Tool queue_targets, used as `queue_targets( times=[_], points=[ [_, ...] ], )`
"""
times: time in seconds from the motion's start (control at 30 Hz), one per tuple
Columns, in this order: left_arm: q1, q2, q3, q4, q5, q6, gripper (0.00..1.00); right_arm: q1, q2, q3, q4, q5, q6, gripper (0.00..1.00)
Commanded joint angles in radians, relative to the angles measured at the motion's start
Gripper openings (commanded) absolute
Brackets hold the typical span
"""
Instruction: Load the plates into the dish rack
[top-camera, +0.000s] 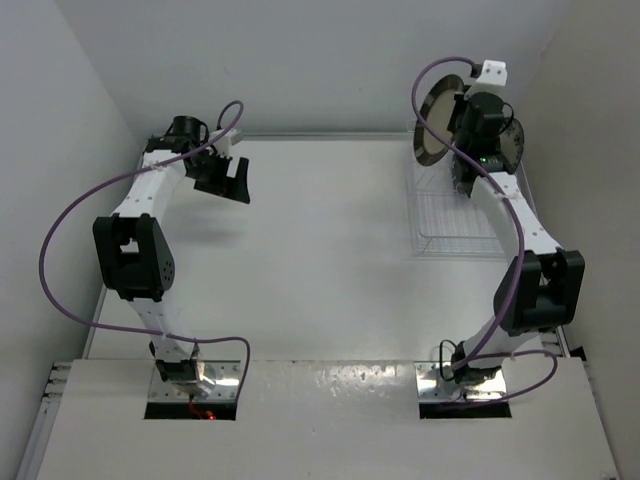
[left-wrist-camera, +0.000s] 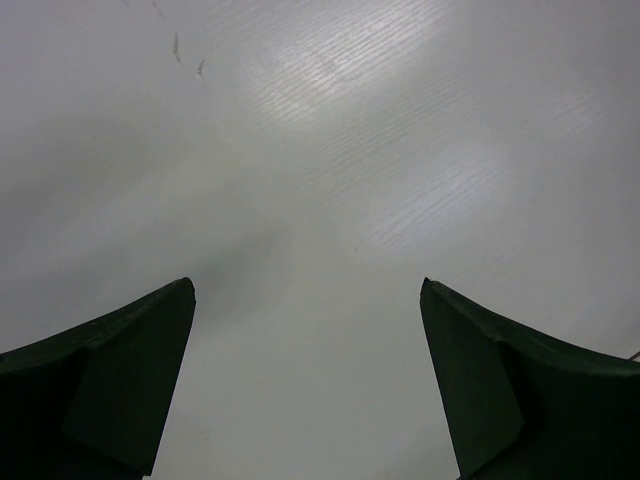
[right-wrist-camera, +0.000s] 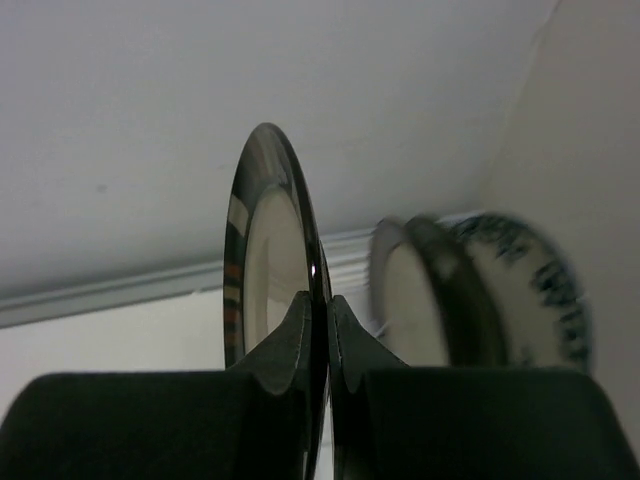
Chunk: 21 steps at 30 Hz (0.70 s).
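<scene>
My right gripper is shut on the rim of a cream-centred plate with a dark metallic rim, holding it upright over the far end of the white wire dish rack. In the right wrist view the fingers pinch this plate edge-on. To its right two more plates stand upright and blurred: a cream one with a brown rim and a white one with a blue floral pattern. My left gripper is open and empty above the bare table.
The rack stands at the far right, close to the right wall and the back wall. The left arm hovers at the far left near the left wall. Purple cables loop from both arms.
</scene>
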Motion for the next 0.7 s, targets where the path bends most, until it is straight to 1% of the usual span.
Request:
queue_targets(
  times=[0.0,0.07,0.23,0.37,0.43,0.47,0.67],
  points=[
    [0.008,-0.027,0.018,0.009,0.023,0.012,1.00,-0.009,-0.067,0.129,0.251,0.065,-0.299,0.00],
    [0.008,-0.027,0.018,0.009,0.023,0.012,1.00,-0.031,-0.059,0.134,0.271,0.079,-0.402,0.00],
    [0.008,-0.027,0.018,0.009,0.023,0.012,1.00,-0.066,-0.054,0.108,0.326,0.095,-0.512,0.00],
    [0.008,-0.027,0.018,0.009,0.023,0.012,1.00,-0.078,-0.036,0.074,0.328,0.102,-0.509,0.00],
    [0.008,-0.027,0.018,0.009,0.023,0.012,1.00,-0.078,-0.033,0.025,0.357,0.098,-0.517,0.00],
    [0.008,-0.027,0.009,0.009,0.023,0.012,1.00,-0.107,-0.025,0.005,0.376,0.101,-0.522,0.00],
    [0.008,-0.036,0.009,0.009,0.023,0.012,1.00,-0.126,0.008,-0.013,0.373,0.073,-0.490,0.00]
  ],
)
